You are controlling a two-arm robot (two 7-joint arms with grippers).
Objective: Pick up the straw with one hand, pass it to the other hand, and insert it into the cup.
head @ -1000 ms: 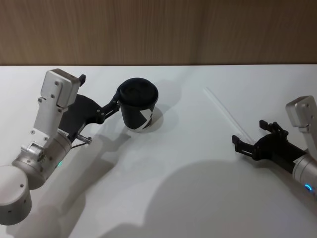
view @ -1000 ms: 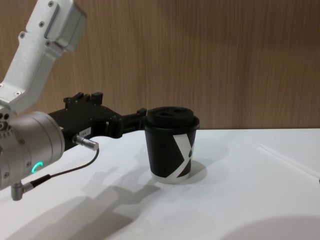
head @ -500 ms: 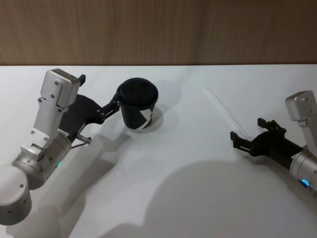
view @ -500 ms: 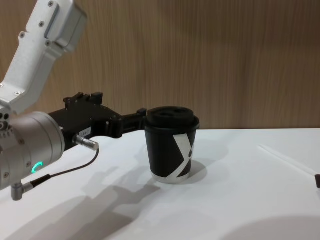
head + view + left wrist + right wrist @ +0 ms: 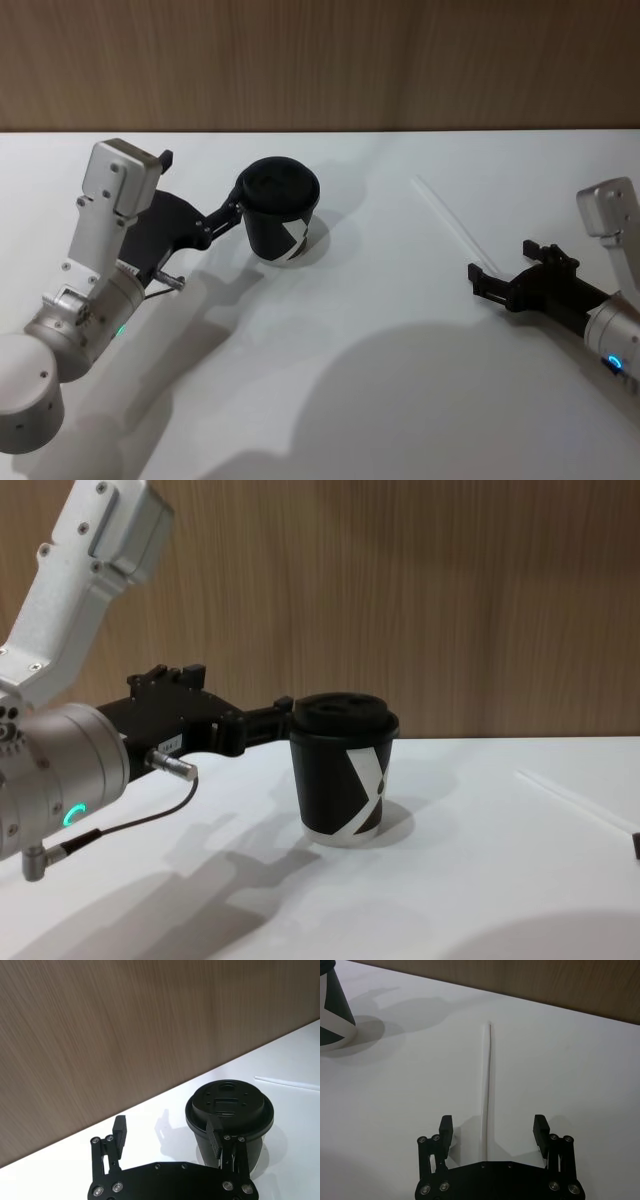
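Observation:
The black cup (image 5: 281, 213) with its lid stands upright at the table's back left, also seen in the chest view (image 5: 344, 776). My left gripper (image 5: 201, 184) is open beside it, and one finger (image 5: 215, 1135) rests at the cup (image 5: 229, 1108) wall; nothing sits between its jaws. The thin white straw (image 5: 452, 226) lies flat on the table to the right. My right gripper (image 5: 502, 262) is open at the straw's near end, and the straw (image 5: 485, 1091) runs between its two fingers (image 5: 446, 1128) without being held.
A wood-grain wall (image 5: 320, 60) runs along the table's far edge. The white table (image 5: 360, 330) stretches between the cup and the straw. The straw (image 5: 578, 804) shows low at the right in the chest view.
My right gripper has shifted slightly at the straw's near end, and one of its fingertips now shows at the chest view's right edge. The left arm, cup and straw have not moved.

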